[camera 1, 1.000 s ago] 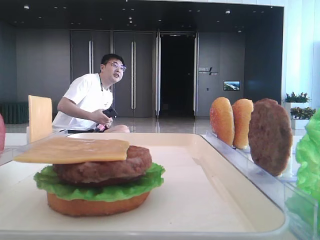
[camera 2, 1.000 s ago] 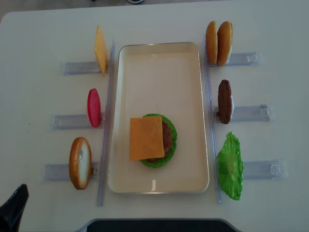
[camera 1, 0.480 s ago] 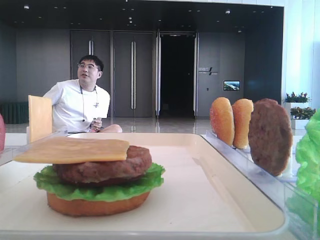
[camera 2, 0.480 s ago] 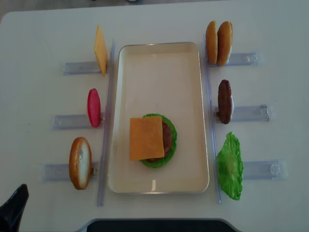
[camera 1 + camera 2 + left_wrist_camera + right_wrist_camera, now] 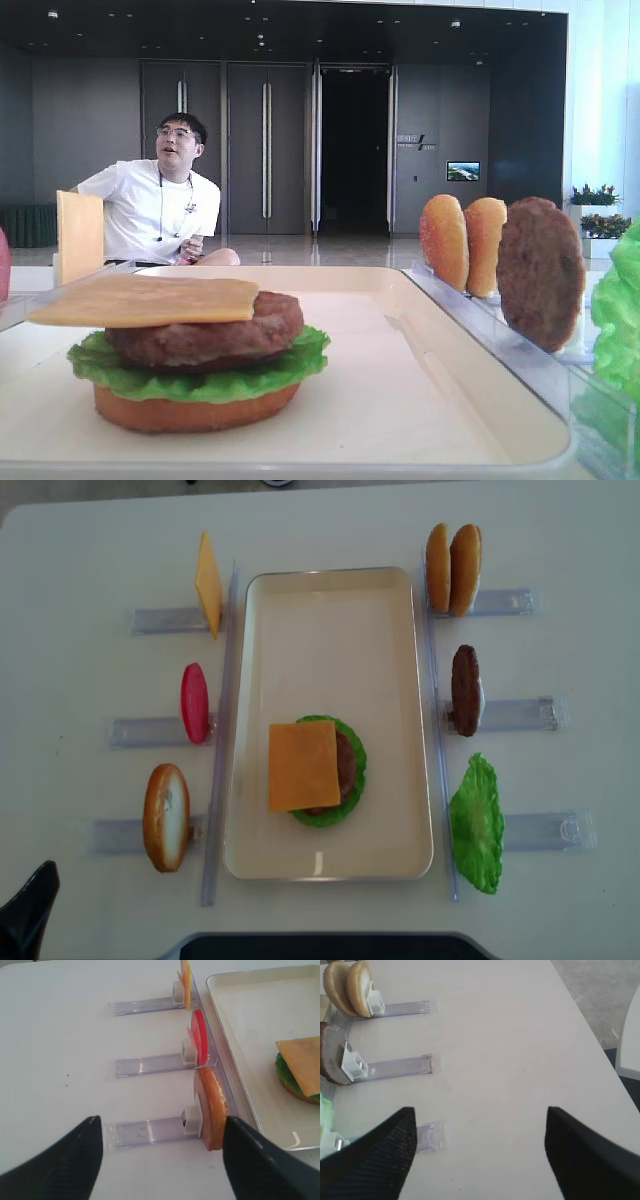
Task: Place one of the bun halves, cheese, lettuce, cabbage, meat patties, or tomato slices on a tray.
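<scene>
Yellow-orange cheese tops the stack on the tray in the low exterior view: patty, lettuce and a bun half beneath it, the slice overhanging to one side. Spare bun halves and a spare patty stand on edge along the tray's right rim.

Right wrist view: the right gripper hangs with its jaws wide apart and nothing between them, over bare tabletop beyond the racks.

Left wrist view: the left gripper is likewise spread wide and empty, near the tabletop's front left corner, just short of an upright bun half in its rack; tomato slices stand behind.

Overhead view: the stack sits toward the tray's near end, the far half bare. Only a dark tip of the left gripper shows at the bottom left corner.

Risk, as a judgement: the next piece set onto the off-centre cheese could tip or slide it, since the stiff slice overhangs. Pinching an upright disc off-centre could knock it from its rack.
</scene>
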`<state>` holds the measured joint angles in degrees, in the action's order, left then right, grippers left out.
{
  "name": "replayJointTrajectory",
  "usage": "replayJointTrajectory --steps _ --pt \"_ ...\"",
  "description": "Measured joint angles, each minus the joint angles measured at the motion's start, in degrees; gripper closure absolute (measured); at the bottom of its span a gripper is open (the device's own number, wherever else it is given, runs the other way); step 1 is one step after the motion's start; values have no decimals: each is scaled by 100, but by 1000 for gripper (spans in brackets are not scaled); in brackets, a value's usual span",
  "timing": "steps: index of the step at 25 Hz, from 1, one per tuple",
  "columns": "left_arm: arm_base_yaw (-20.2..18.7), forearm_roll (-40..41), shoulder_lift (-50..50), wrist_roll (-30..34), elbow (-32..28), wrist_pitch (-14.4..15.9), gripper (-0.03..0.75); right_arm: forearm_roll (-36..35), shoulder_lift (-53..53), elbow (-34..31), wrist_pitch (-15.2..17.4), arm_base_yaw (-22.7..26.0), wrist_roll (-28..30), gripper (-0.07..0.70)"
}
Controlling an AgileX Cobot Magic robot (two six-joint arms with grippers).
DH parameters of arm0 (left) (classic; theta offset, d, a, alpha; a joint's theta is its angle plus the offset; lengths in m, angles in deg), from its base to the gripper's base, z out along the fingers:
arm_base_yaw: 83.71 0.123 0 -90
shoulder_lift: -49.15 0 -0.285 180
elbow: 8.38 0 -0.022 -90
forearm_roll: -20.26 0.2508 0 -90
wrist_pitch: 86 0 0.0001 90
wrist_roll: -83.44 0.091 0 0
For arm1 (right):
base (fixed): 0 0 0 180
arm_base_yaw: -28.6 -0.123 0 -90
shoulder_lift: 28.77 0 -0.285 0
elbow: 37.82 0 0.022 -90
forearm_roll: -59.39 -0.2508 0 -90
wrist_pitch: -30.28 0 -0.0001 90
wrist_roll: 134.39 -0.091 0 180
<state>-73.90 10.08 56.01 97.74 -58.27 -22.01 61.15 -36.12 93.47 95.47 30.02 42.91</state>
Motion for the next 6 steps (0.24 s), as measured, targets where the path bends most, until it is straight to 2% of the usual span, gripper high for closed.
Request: replayJointTrajectory --steps 6 --pt "0 0 0 0 0 0 146 0 0 0 0 0 0 95"
